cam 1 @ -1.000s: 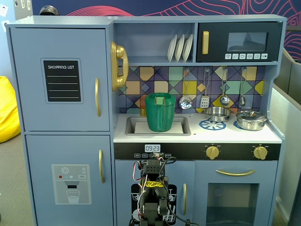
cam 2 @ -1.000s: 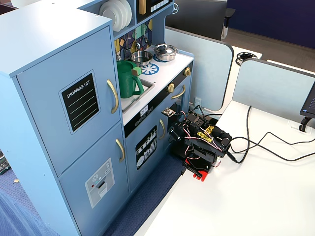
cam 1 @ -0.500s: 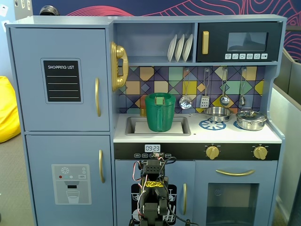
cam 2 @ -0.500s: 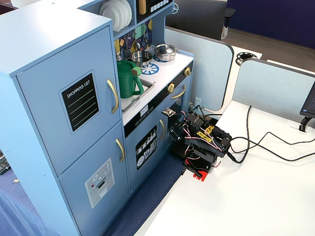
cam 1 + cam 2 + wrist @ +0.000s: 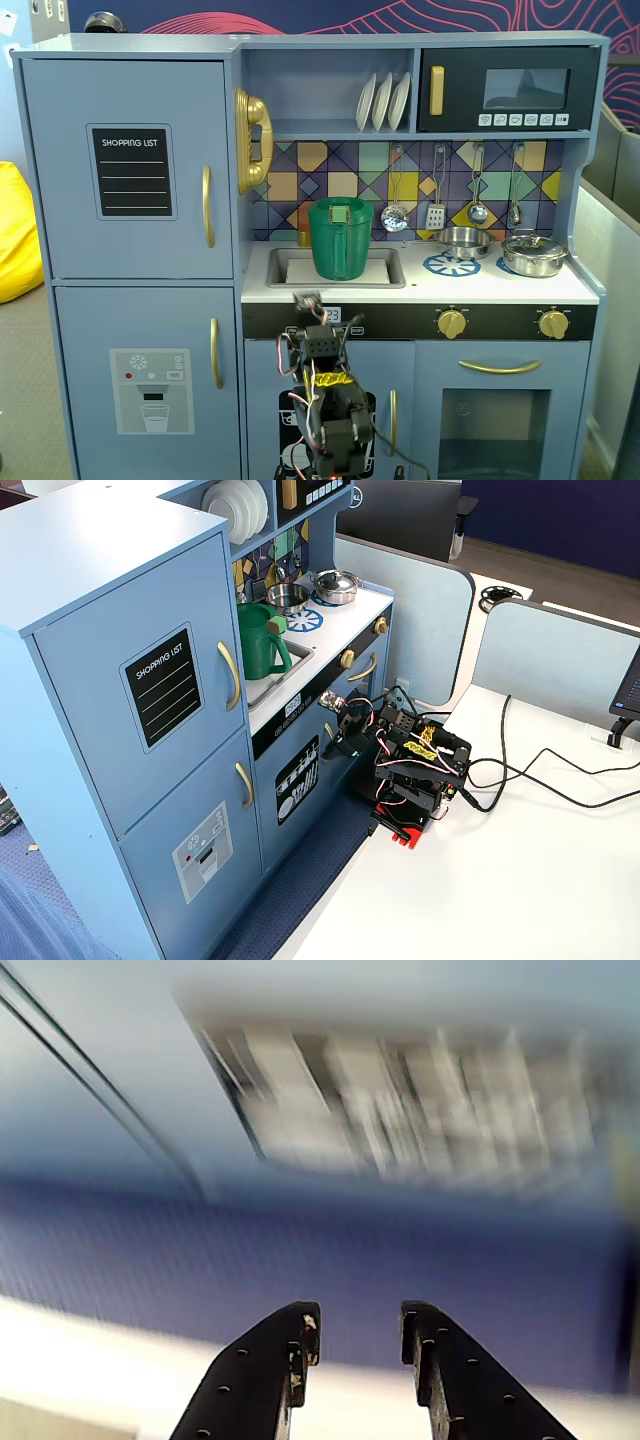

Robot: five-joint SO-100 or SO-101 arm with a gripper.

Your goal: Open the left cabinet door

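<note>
While the left cabinet door (image 5: 128,168) sits flush and shut, up and to the left of the pincer (image 5: 355,1332) in both fixed views, nothing of the task looks done: reaching its gold handle (image 5: 207,206) and pulling remain. Only the blurred wrist view shows the pincer's jaws spread and empty; the fixed views show the door.

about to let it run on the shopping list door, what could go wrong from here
1. The pincer is open but low by the dishwasher-picture door, far from the gold handle of the left cabinet door; reach may fall short.
2. Rising, the arm could clip the counter edge or the green pitcher.
3. The wrist view is blurred, so aiming is unreliable.
</note>
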